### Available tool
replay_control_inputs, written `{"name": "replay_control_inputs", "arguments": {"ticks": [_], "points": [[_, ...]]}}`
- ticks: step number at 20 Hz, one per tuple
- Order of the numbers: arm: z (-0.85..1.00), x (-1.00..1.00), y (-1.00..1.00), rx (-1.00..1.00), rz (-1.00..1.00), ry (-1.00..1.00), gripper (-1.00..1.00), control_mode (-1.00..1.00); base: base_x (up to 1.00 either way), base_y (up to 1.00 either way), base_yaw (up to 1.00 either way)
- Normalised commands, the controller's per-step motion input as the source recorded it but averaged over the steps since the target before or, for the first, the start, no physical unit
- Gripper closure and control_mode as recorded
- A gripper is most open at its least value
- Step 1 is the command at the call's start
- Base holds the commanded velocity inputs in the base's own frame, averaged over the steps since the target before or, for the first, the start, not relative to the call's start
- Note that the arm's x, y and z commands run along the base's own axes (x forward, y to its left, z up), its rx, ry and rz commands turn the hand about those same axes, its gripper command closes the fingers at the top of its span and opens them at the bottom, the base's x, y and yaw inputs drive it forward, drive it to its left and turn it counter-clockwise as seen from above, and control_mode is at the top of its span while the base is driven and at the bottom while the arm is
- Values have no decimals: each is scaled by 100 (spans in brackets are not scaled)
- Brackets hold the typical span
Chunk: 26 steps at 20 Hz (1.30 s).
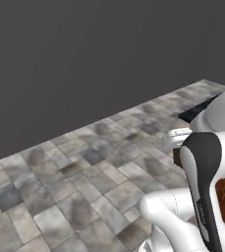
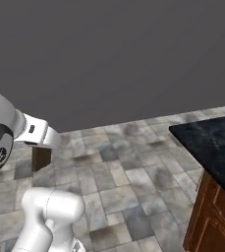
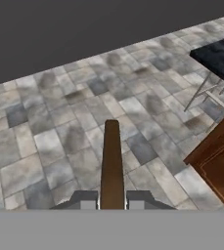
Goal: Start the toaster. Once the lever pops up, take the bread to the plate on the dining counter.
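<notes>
Biggest thing in shot was the plain dark grey wall, flat and featureless, filling the upper half of both base views. Below it ran the floor of mottled grey-and-brown stone tiles, roughly square, blotchy and worn-looking w/ pale grout lines. At right of the right base view stood the dining counter, a black marbled top w/ faint pale veining, sitting on a reddish-brown wood base w/ framed panels; its near corner also showed at top right of the hand view, w/ thin grey metal legs, prob. a stool, just beside it under the overhang. Nothing lay on the open tiles btwn the arm and the counter; the counter itself was well apart from the gripper, off to the right. The white arm's own links hid most of the hand in the left base view. The gripper was clamped on the thin dark brown rectangular bread slice, one dark finger pressed on each flat face, seen edge-on in the hand view as a narrow smooth strip w/ a rounded top. In the right base view the slice hung below the white hand, above the tiles.
</notes>
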Motion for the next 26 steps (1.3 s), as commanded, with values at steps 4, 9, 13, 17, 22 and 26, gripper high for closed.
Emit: {"name": "replay_control_inputs", "arguments": {"ticks": [4,9,13,17,22,26], "points": [[0,0,0,0,0,0,100,100,100,93,-2],[0,0,0,0,0,0,100,100,98,100,-6],[0,0,0,0,0,0,100,100,55,100,-10],[0,0,0,0,0,0,100,100,41,99,-31],[0,0,0,0,0,0,100,100,39,79,-63],[0,0,0,0,0,0,100,100,46,71,-75]]}}
